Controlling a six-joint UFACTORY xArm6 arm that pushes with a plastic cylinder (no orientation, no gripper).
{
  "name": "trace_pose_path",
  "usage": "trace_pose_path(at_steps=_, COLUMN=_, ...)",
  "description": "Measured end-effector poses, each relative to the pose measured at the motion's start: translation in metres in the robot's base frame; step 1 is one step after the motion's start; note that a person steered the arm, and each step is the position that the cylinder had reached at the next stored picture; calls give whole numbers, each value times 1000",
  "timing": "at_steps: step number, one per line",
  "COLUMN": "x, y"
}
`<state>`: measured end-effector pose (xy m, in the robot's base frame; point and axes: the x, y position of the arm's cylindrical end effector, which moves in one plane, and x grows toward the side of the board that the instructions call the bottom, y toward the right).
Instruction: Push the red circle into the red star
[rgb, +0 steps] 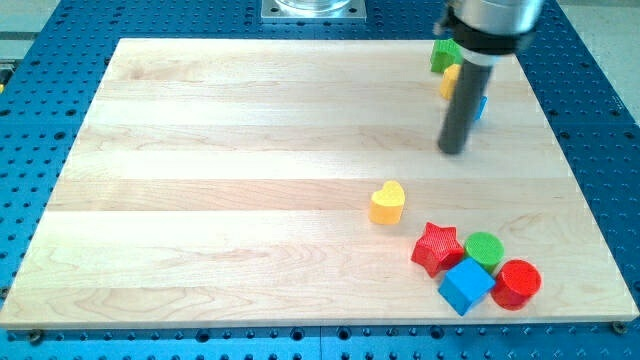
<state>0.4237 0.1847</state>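
The red circle (516, 283) lies near the view's bottom right, touching a blue cube (466, 285) on its left and a green circle (484, 248) above it. The red star (438, 247) sits left of the green circle, above the blue cube. My tip (453, 150) is at the end of the dark rod in the view's upper right, far behind these blocks and apart from them.
A yellow heart (387, 203) lies alone near the middle, left of the red star. Behind the rod at the view's top right are a green block (444, 54), a yellow block (451, 81) and a blue block (481, 106), partly hidden. The wooden board (200, 200) rests on a blue perforated table.
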Motion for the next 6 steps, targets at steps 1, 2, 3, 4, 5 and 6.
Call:
trace_pose_path(at_steps=1, x=-25, y=27)
trace_pose_path(at_steps=2, x=-63, y=52)
trace_pose_path(at_steps=3, x=-21, y=71)
trace_pose_path(at_steps=4, x=89, y=76)
trace_pose_path(at_steps=5, x=194, y=76)
trace_pose_path(at_steps=6, x=193, y=52)
